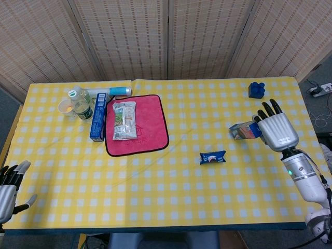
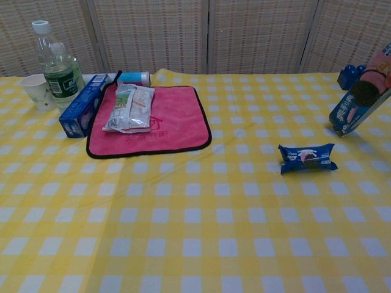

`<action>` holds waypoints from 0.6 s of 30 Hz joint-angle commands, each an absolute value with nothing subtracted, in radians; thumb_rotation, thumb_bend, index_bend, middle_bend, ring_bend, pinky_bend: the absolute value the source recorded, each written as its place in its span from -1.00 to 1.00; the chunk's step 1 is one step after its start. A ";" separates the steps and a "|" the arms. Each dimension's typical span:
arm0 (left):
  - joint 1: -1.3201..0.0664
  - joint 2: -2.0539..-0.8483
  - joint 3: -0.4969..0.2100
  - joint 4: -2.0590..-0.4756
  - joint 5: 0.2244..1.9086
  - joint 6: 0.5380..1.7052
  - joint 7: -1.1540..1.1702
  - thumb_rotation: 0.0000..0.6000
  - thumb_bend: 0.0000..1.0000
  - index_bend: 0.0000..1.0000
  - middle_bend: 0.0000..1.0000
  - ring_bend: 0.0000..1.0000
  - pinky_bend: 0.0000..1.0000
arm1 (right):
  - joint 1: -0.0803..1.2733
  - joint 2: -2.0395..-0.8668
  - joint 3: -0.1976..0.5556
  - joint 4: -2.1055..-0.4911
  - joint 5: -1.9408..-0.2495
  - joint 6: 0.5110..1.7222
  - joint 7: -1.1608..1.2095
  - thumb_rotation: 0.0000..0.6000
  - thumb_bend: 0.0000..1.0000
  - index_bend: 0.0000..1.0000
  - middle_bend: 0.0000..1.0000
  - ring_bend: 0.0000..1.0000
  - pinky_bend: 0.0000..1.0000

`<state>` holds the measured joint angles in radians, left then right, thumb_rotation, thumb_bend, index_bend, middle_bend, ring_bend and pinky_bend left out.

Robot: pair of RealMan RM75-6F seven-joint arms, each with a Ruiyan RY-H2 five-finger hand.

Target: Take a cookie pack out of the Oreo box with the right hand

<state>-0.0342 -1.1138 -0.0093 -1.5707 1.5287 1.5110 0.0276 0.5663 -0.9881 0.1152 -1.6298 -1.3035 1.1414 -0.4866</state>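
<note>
A small blue cookie pack (image 1: 212,157) (image 2: 307,158) lies flat on the yellow checked cloth, right of centre. My right hand (image 1: 277,129) grips the blue Oreo box (image 1: 245,130) (image 2: 359,104) above the table at the right; the box is tipped steeply with its open end pointing down and to the left. The pack lies apart from the box, below and to its left. At the bottom left corner, over the table edge, my left hand (image 1: 9,184) hangs with its fingers apart and holds nothing.
A pink cloth (image 1: 136,124) with a snack bag (image 1: 124,120) lies at the back left, beside a blue carton (image 1: 98,117), a water bottle (image 1: 82,104), a paper cup (image 1: 66,107) and a blue tube (image 1: 118,92). A blue toy brick (image 1: 256,89) sits at the back right.
</note>
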 commanded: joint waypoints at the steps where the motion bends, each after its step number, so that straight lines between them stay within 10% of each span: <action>1: -0.035 -1.113 -0.010 -1.573 1.528 1.511 0.030 1.00 -0.48 -0.89 -0.80 -0.81 -1.00 | 0.566 -1.028 0.141 -1.604 -1.308 1.162 -0.437 1.00 -0.50 -0.30 -0.34 -0.73 -0.80; 18: -0.022 -1.109 -0.007 -1.566 1.511 1.518 0.022 1.00 -0.48 -0.89 -0.81 -0.81 -1.00 | 0.644 -1.270 0.275 -1.573 -1.315 1.147 0.066 1.00 -0.52 -0.36 -0.34 -0.73 -0.80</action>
<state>-0.0226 -1.1088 -0.0075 -1.5660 1.5113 1.5176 0.0222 0.6278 -1.2141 0.2420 -1.5711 -1.3217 1.1512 -0.0438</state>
